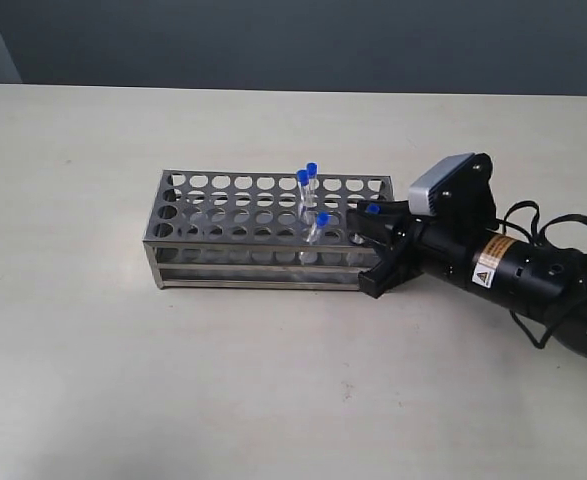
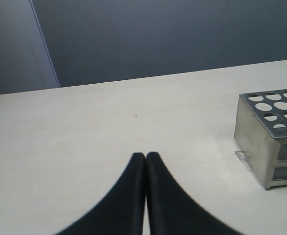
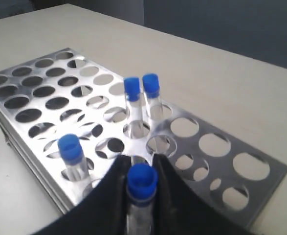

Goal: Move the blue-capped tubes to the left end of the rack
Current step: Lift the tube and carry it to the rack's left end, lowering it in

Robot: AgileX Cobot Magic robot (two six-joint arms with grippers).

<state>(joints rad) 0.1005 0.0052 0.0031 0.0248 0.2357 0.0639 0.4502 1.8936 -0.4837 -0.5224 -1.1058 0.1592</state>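
Observation:
The steel rack [image 1: 253, 272] lies mid-table. Two blue-capped tubes [image 1: 306, 190] stand side by side in its far rows, right of centre, and a third tube [image 1: 318, 232] stands nearer the front. My right gripper [image 1: 368, 225] is at the rack's right end, shut on the fourth tube [image 1: 372, 209]. In the right wrist view its fingers [image 3: 116, 181] clamp that tube [image 3: 142, 180] just under the cap, above the rack's plate [image 3: 275, 169]; the tube's lower end is hidden. My left gripper [image 2: 146, 155] is shut and empty, hovering over bare table left of the rack's end wall [image 2: 253, 132].
The rack's left half holds only empty holes [image 1: 198, 205]. Pale tabletop [image 1: 123, 350] surrounds the rack, with a dark wall behind. The right arm's body and cables [image 1: 513, 265] stretch away to the right.

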